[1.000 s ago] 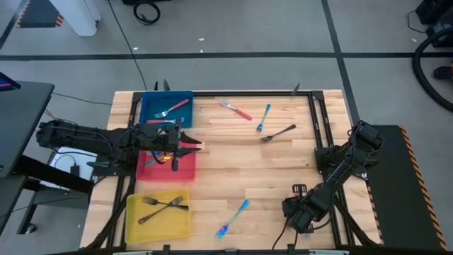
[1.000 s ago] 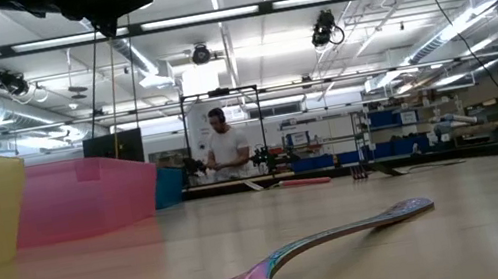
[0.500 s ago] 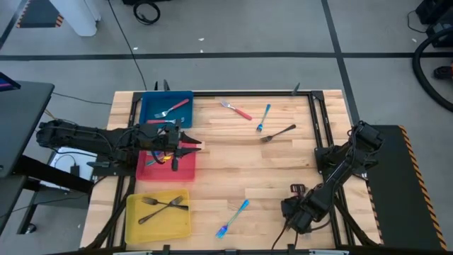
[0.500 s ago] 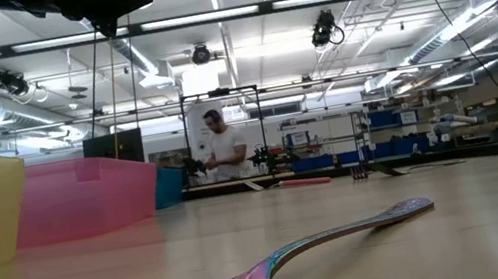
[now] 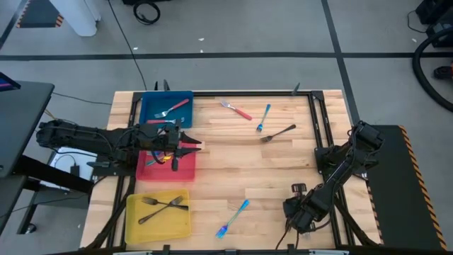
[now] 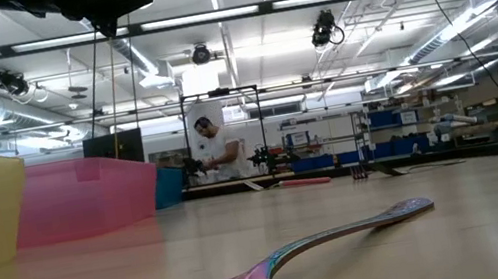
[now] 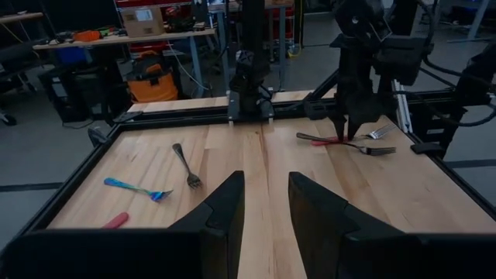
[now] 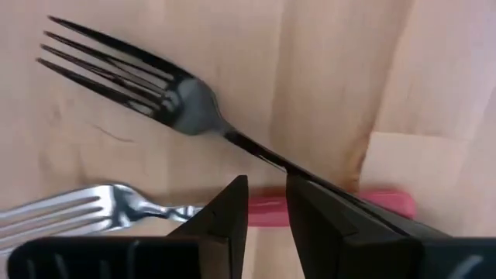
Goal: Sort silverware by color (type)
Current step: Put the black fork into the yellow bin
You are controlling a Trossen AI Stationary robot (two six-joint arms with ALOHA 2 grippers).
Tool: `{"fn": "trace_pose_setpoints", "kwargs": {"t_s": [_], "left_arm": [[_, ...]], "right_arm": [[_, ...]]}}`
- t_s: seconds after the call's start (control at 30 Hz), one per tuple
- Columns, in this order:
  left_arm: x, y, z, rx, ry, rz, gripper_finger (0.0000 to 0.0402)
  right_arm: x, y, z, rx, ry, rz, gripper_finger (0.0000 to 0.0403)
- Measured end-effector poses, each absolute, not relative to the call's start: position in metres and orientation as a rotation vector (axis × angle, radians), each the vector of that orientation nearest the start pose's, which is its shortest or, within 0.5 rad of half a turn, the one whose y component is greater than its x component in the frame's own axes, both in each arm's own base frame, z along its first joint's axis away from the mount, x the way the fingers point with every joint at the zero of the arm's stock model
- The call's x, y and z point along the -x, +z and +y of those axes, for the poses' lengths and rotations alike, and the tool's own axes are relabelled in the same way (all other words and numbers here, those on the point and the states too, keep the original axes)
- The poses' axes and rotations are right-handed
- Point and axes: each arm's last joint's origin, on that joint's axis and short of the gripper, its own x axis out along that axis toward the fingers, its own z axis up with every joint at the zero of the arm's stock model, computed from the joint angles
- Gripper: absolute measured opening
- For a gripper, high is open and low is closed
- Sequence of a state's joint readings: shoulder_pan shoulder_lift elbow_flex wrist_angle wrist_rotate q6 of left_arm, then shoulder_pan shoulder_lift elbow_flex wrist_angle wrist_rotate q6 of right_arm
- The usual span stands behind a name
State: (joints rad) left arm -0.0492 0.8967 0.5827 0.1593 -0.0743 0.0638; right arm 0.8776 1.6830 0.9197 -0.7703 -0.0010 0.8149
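Note:
My right gripper points down at the table's near right corner and is open. In the right wrist view its fingers stand over a dark grey fork lying across a red-handled fork. The left wrist view shows that gripper just above the pair. My left gripper hovers open and holds nothing at the red tray's right edge. A red-handled fork, a blue fork and a dark fork lie flat far right. Another blue fork lies near the near edge. My right gripper comes from above, pointing down, with its fingertips at the dark fork's handle, where it crosses the red handle. Whether the fingertips touch either fork, I cannot tell. Both forks lie flat on the table.
The blue tray at the far left holds a red-handled fork. Two dark forks lie in the yellow tray at the near left. A black frame borders the table. Bare wood lies in the middle.

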Motion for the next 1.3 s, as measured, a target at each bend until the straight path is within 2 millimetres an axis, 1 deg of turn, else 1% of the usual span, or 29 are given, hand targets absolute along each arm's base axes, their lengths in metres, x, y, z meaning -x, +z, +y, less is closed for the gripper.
{"fn": "trace_pose_setpoints", "kwargs": {"t_s": [0.2, 0.37, 0.43, 0.6, 0.77, 0.9, 0.97, 1.03, 1.17, 1.3], "left_arm": [[-0.202, 0.276, -0.008, -0.073, 0.020, 0.155, 0.0102], [-0.202, 0.276, -0.008, -0.073, 0.020, 0.155, 0.0102], [-0.202, 0.276, -0.008, -0.073, 0.020, 0.155, 0.0102], [-0.202, 0.276, -0.008, -0.073, 0.020, 0.155, 0.0102], [-0.202, 0.276, -0.008, -0.073, 0.020, 0.155, 0.0102], [-0.202, 0.276, -0.008, -0.073, 0.020, 0.155, 0.0102], [-0.202, 0.277, -0.008, -0.078, 0.020, 0.151, 0.0102], [-0.202, 0.278, -0.008, -0.096, 0.019, 0.141, 0.0102], [-0.203, 0.279, -0.008, -0.106, 0.019, 0.129, 0.0102], [-0.203, 0.280, -0.008, -0.105, 0.020, 0.112, 0.0102]], "right_arm": [[-0.171, 0.139, 0.205, 0.061, 0.054, 1.535, 0.0097], [-0.170, 0.139, 0.206, -0.020, 0.036, 1.581, 0.0096], [-0.170, 0.139, 0.206, -0.096, -0.015, 1.600, 0.0094], [-0.178, 0.139, 0.201, -0.376, -0.252, 1.612, 0.0092], [-0.194, 0.139, 0.196, -0.546, -0.309, 1.572, 0.0092], [-0.207, 0.140, 0.191, -0.768, -0.423, 1.542, 0.0092], [-0.210, 0.141, 0.189, -0.864, -0.486, 1.544, 0.0091], [-0.211, 0.141, 0.188, -0.920, -0.526, 1.558, 0.0091], [-0.210, 0.141, 0.188, -0.958, -0.574, 1.564, 0.0091], [-0.210, 0.140, 0.186, -1.035, -0.692, 1.526, 0.0091]]}}
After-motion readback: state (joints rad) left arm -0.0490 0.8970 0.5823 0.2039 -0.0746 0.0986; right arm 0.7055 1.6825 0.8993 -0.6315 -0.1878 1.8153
